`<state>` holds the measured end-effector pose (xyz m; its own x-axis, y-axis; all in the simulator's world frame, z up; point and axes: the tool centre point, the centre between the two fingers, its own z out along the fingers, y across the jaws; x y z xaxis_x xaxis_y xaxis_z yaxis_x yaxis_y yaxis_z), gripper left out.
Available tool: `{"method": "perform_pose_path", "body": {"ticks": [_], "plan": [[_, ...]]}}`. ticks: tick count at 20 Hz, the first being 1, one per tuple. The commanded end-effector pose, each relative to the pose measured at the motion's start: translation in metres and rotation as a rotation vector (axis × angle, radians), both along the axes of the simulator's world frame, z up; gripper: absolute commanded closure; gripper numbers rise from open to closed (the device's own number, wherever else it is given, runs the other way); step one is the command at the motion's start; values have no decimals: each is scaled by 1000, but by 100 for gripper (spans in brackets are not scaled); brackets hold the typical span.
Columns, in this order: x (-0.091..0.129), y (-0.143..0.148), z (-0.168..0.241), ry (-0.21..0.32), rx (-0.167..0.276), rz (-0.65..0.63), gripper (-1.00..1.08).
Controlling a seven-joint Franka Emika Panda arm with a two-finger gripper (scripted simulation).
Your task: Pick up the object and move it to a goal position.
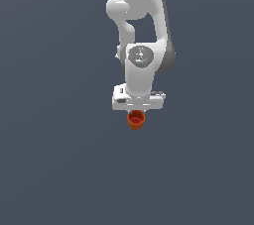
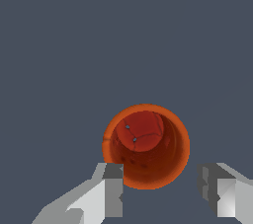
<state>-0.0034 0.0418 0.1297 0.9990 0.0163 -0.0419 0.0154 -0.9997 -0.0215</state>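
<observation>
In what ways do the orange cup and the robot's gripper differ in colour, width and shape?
Colour: the orange cup is orange-red, while the gripper is white with grey finger pads.
Width: in the exterior view the cup is clearly narrower than the gripper's body above it.
Shape: the cup is round, open at the top and hollow, whereas the gripper is blocky and ends in two separate fingers.
Both stand directly beneath the arm, cup lowest.
</observation>
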Motion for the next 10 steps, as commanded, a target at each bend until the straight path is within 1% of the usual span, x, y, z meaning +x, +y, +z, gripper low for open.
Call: {"method": "perform_pose_path", "body": {"ticks": [1,6,10], "plan": [[2,16,-12,7,17,0,-20],[3,36,-26,16,38,-1,-20],[3,37,-27,18,39,0,-20]]}}
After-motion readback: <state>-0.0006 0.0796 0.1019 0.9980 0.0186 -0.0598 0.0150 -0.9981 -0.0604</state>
